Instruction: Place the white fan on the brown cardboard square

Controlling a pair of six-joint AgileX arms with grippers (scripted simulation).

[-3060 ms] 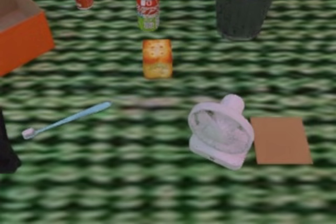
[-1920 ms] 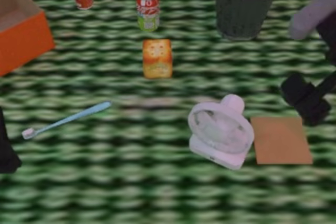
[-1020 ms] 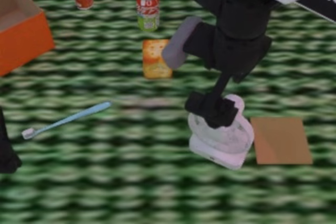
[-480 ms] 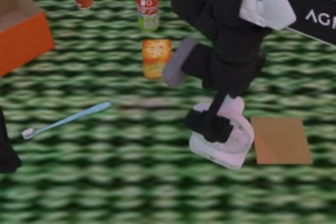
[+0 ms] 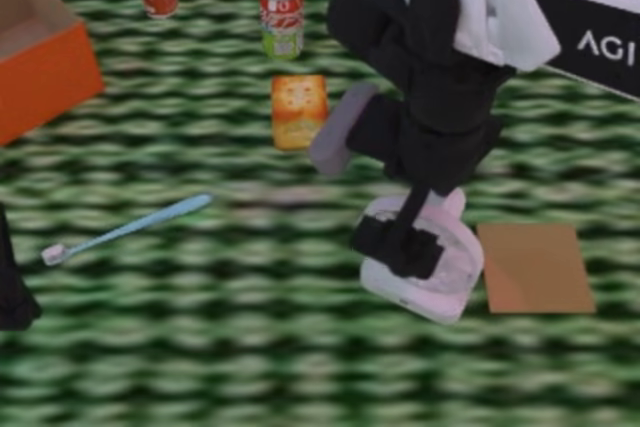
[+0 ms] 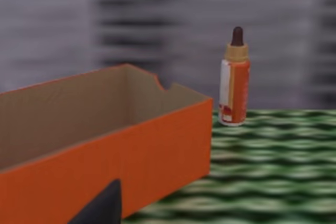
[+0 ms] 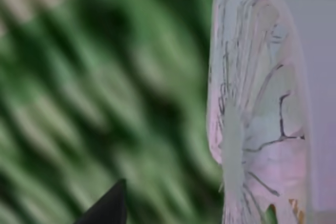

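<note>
A green, wavy-patterned cloth covers the table (image 5: 200, 347), with a dim grey wall behind its far edge. The white fan (image 5: 445, 282) sits right of centre, toward the near edge, with the brown cardboard square (image 5: 535, 267) flat just beside it on the right, apart from it. The right gripper (image 5: 397, 245) is down over the fan's left side; whether its fingers are spread or clamped I cannot tell. The left gripper (image 5: 12, 297) is parked at the left edge, its fingers likewise unclear.
</note>
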